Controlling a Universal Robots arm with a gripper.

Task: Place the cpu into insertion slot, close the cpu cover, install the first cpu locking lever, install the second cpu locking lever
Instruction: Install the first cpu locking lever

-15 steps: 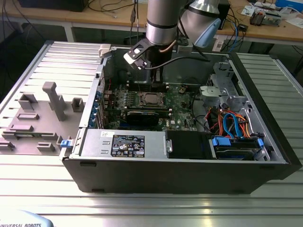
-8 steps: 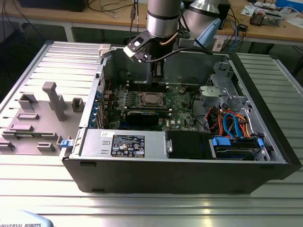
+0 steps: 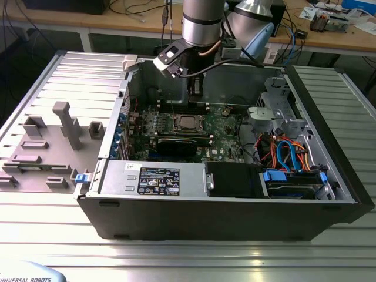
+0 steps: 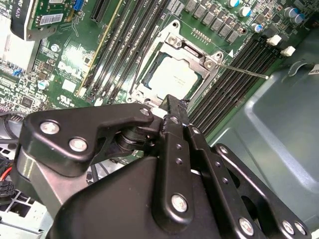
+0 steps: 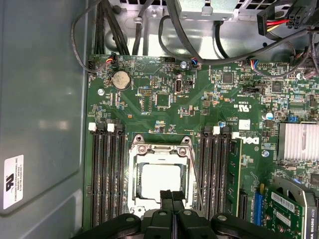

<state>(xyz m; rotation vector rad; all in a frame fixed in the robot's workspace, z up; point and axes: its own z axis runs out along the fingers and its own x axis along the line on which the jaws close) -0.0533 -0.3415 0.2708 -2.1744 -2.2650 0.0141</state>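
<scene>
The cpu (image 5: 159, 181) lies flat inside the insertion slot (image 5: 160, 148), its pale metal top showing through the cut-out of the cpu cover (image 5: 133, 184), which looks to be folded down over it. I'd say the chip is light, stiff and slick on top, with a delicate underside, so it is best taken by its edges. The cover is thin springy sheet metal, best pushed on its frame. A thin wire lever (image 4: 244, 71) reaches out from one corner of the slot over the memory sockets; I cannot tell whether it is latched. The pincer (image 5: 172, 193) hangs just above the slot's edge, near the chip but not touching it. Its two fingers are pressed together with nothing between them.
</scene>
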